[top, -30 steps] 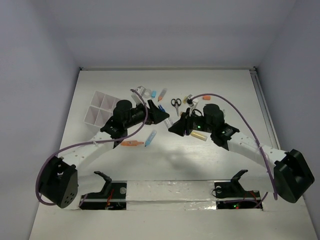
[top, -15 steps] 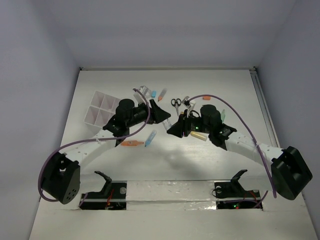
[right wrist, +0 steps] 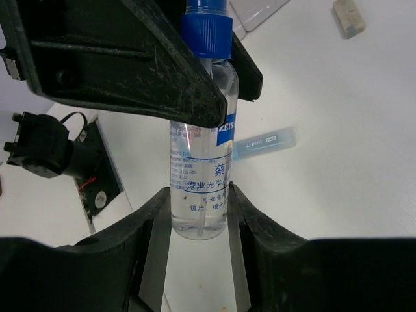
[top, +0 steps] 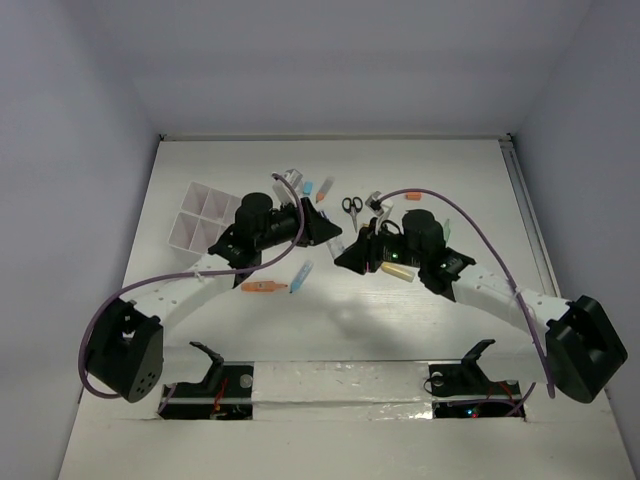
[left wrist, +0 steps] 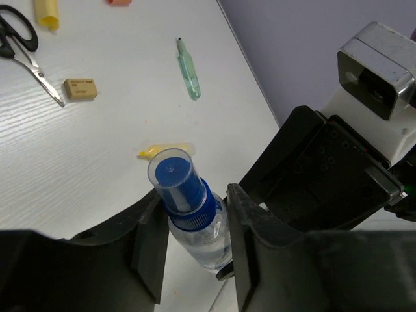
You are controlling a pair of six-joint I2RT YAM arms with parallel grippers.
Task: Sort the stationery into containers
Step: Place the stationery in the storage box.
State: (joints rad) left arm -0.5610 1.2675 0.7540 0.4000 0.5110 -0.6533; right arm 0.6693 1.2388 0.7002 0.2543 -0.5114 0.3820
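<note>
While the white divided box (top: 205, 218) stands on the bench (top: 430, 170), the left arm reaches just past its right side, where the left fingers (left wrist: 151, 253) flank the blue collar of a small clear bottle (left wrist: 192, 221); they sit close against it, but I cannot tell whether they pinch it. Farther right of the box, the right fingers (right wrist: 153, 240) pinch the bottle's lower body from both sides. An orange pen (top: 263, 287) and a blue pen (top: 301, 277) lie right of the box on its near side, and black-handled scissors (top: 351, 206) lie farther right, level with it.
</note>
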